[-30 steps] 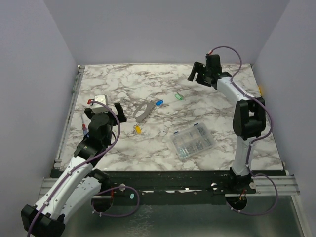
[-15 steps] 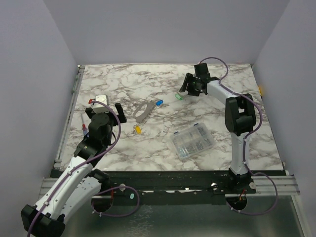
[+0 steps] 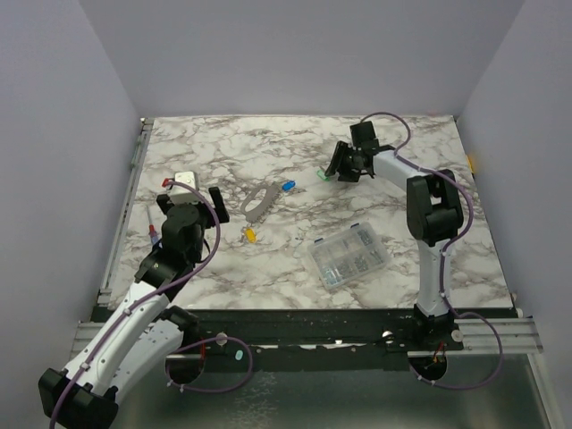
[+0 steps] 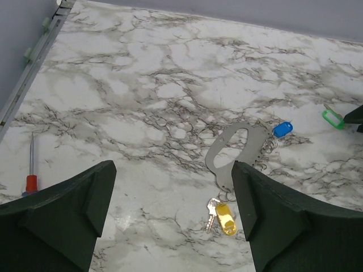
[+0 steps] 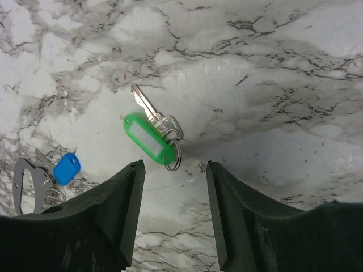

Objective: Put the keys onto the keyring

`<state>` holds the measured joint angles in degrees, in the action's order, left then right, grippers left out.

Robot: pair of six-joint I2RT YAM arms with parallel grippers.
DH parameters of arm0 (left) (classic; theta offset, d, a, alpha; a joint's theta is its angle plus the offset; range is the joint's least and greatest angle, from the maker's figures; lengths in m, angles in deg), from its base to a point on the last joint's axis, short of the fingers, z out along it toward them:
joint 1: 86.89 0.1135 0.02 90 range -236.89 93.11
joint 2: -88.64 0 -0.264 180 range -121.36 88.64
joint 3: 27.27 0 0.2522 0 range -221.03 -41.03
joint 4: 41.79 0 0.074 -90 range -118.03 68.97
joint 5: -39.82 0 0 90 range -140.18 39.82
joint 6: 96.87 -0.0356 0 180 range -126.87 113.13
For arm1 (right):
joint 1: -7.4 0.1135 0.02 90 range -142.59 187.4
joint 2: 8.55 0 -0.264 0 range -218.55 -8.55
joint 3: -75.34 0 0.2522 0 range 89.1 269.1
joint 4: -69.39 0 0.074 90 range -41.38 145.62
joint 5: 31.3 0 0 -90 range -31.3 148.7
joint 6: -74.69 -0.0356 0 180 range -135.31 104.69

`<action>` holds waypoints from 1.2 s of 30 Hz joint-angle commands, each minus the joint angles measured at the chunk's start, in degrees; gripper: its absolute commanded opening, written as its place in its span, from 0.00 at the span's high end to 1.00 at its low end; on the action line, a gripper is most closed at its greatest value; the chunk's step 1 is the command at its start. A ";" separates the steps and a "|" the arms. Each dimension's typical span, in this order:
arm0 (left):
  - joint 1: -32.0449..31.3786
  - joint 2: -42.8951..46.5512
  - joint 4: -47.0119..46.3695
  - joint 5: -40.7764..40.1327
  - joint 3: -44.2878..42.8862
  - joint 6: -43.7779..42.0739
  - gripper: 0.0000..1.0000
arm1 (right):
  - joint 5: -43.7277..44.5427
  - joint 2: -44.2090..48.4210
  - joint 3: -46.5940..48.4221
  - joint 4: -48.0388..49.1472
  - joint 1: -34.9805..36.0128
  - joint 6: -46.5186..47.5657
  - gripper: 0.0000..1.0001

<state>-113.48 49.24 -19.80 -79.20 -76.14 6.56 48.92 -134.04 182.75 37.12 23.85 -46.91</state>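
The green key [image 5: 148,139] lies on the marble table just ahead of my open, empty right gripper [image 5: 173,173]; it also shows in the top view [image 3: 323,175], with the right gripper [image 3: 344,165] right beside it. The blue key [image 3: 288,186] lies at the far end of the grey keyring [image 3: 257,201]; both show in the left wrist view, the blue key [image 4: 282,129] and the keyring [image 4: 237,148]. The yellow key [image 4: 224,215] lies below the keyring, also in the top view [image 3: 251,234]. My left gripper [image 3: 189,192] is open and empty, left of the keyring.
A clear compartment box [image 3: 349,254] of small parts sits at front centre-right. A slim red-and-blue stick [image 3: 153,235] lies by the table's left edge, its red part in the left wrist view [image 4: 31,182]. Walls close the table on three sides.
My right arm has swung left and down from the far right corner until its open gripper sits over the green key. The left arm and the keys have stayed still.
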 commanded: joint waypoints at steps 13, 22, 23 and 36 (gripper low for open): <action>-0.01 -40.34 9.54 6.88 -15.89 21.35 0.24 | 5.12 11.91 -13.11 3.93 0.86 5.92 0.38; -1.50 -54.76 9.82 6.35 -24.57 28.28 0.55 | 3.82 18.84 -18.35 5.94 0.87 5.23 0.34; -1.74 -55.91 9.81 6.82 -25.36 28.58 0.55 | 3.31 19.27 -18.39 6.12 0.87 5.23 0.34; -6.47 -64.13 16.13 -0.46 -33.23 32.91 0.62 | 0.38 22.56 -19.69 7.90 0.87 4.72 0.34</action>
<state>-119.34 -14.21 -7.50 -75.07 -108.43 36.37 50.98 -113.63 164.06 43.33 24.33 -42.27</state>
